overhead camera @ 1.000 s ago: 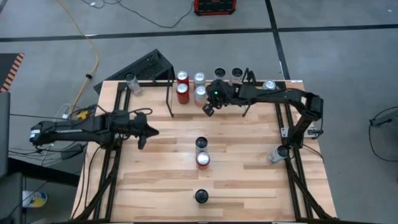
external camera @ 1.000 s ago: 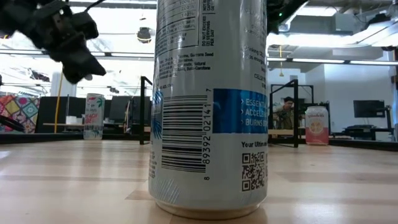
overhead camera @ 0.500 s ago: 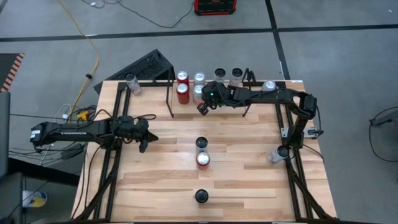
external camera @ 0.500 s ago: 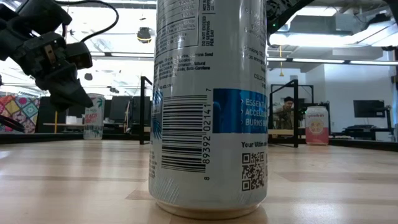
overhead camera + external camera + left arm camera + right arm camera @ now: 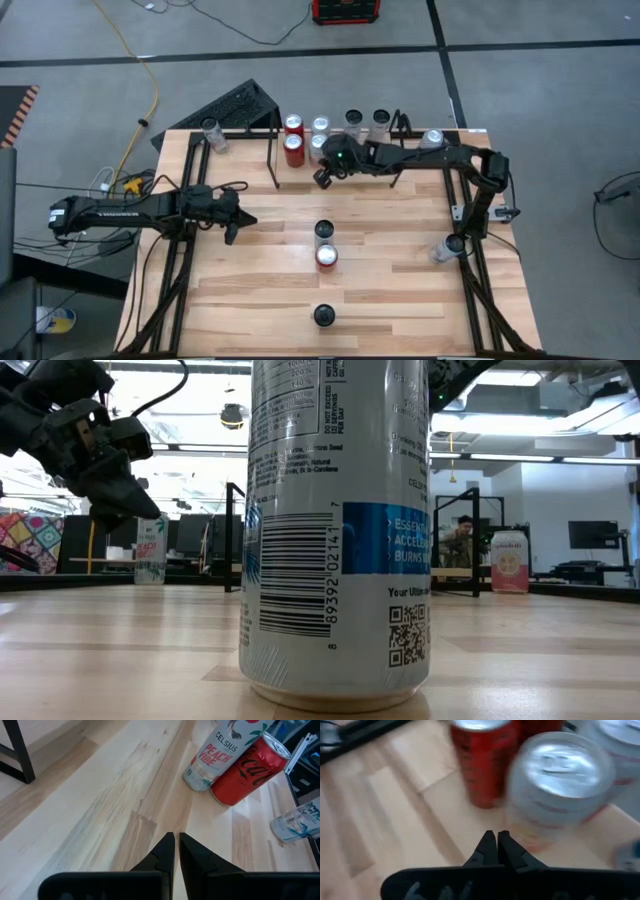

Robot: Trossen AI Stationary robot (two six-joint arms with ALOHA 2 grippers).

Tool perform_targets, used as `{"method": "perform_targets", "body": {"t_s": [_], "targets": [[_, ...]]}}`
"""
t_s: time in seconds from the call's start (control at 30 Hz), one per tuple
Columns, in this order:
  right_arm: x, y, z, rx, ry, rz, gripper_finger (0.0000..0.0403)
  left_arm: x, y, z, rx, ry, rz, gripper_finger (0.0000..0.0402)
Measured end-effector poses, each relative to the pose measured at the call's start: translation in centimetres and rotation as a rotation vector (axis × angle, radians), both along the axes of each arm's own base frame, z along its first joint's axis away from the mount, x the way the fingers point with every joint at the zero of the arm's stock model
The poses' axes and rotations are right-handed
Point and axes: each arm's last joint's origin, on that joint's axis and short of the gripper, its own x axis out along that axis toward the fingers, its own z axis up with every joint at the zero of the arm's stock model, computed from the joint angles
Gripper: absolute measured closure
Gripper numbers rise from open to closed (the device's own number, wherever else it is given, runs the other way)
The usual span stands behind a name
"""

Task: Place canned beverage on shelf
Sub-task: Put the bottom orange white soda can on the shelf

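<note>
- Hovering over the left-middle of the wooden tabletop (image 5: 400, 290), the left tool (image 5: 233, 222) is seen with its fingers (image 5: 167, 851) pressed together and nothing held between them.
- The right tool (image 5: 321, 178) is reached in from the right toward the far centre, just near of a cluster of cans; its fingers (image 5: 490, 849) are likewise drawn together and empty.
- The shelf (image 5: 273, 160), a low rack of thin black rods, is stood along the far edge of the tabletop.
- Two red cans (image 5: 293, 140) and two silver cans (image 5: 320, 135) are grouped at the shelf; two more dark-topped cans (image 5: 367, 120) are set just to their right.
- In the right wrist view a red can (image 5: 482, 760) and a silver can (image 5: 555, 785) are seen close ahead of the fingers.
- A Celsius can (image 5: 324, 231) and a red Coca-Cola can (image 5: 326, 257) are stood touching at the tabletop's centre, well apart from the shelf.
- Another can (image 5: 324, 316) is stood alone near the front edge.
- Single cans are placed at the far-left corner (image 5: 210, 130), the far-right corner (image 5: 433, 138) and the right edge (image 5: 448, 246).
</note>
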Motion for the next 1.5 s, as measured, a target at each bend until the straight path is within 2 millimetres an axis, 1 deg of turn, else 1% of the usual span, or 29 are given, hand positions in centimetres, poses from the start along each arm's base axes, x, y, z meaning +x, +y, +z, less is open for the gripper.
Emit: {"method": "perform_targets", "body": {"t_s": [0.07, 0.23, 0.47, 0.67, 0.87, 1.5], "targets": [[0.2, 0.3, 0.1, -0.005, -0.019, 0.009, 0.0403, 0.0, 0.0, 0.0, 0.000, 0.000, 0.000, 0.0391], [0.7, 0.3, 0.7, -0.020, -0.099, -0.008, 0.0403, 0.0, 0.0, 0.0, 0.000, 0.000, 0.000, 0.0391], [0.5, -0.3, 0.9, -0.031, -0.117, -0.064, 0.0403, 0.0, 0.0, 0.0, -0.013, 0.000, 0.005, 0.0391], [0.6, -0.5, 1.1, -0.052, -0.139, -0.102, 0.0403, 0.0, 0.0, 0.0, -0.018, 0.000, 0.007, 0.0391], [0.4, -1.0, 1.1, -0.050, -0.148, -0.123, 0.0403, 0.0, 0.0, 0.0, -0.033, -0.001, 0.013, 0.0391], [0.2, -1.0, 1.0, -0.069, -0.122, -0.170, 0.0403, 0.0, 0.0, 0.0, -0.036, -0.001, 0.011, 0.0391]]}}
